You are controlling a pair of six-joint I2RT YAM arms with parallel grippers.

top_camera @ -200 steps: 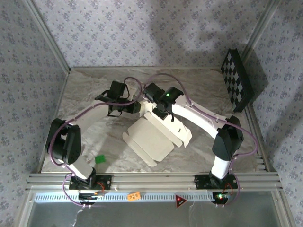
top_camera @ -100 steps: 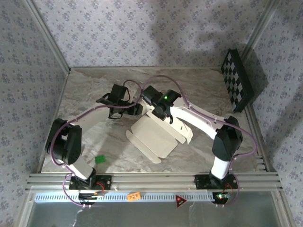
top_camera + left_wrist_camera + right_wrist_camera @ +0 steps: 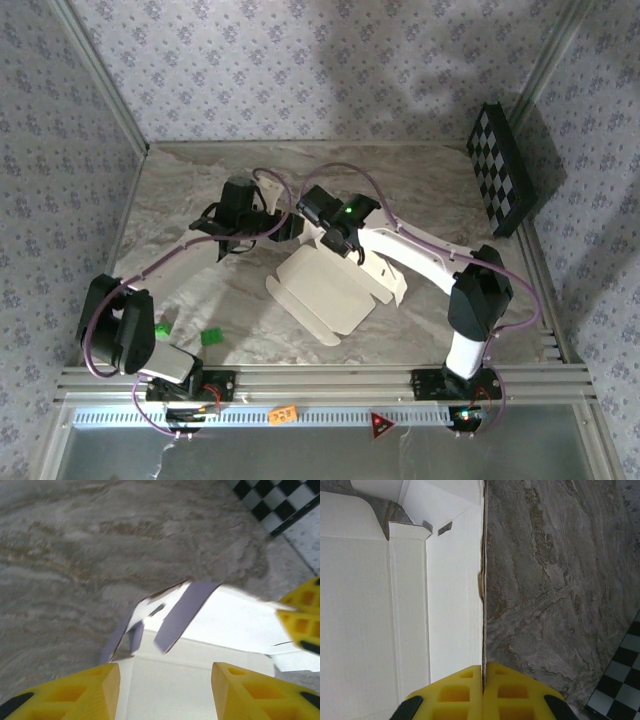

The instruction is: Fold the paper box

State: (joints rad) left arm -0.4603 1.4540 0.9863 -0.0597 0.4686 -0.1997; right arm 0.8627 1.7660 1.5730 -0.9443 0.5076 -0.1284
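Wall-raising in hand: right jaws clamp the 1 o'clock edge of the thin cream-white card paper box [image 3: 325, 290]; left jaws gape empty at 11 o'clock, where tucking the corner flap probably comes next.

Both arms reach from their bases at the near edge toward the middle of the table. The left arm [image 3: 170, 262] stretches low and forward, elbow out to the left, its wrist turned rightward. The left gripper [image 3: 165, 690] has its yellow fingers [image 3: 75, 692] spread wide apart with nothing between them. The right arm [image 3: 420, 255] rises from its base, bends at the elbow and slants leftward. The right gripper [image 3: 483, 690] points down, its yellow fingers pressed flat together and pinching an upright edge of the paper box [image 3: 455, 595].
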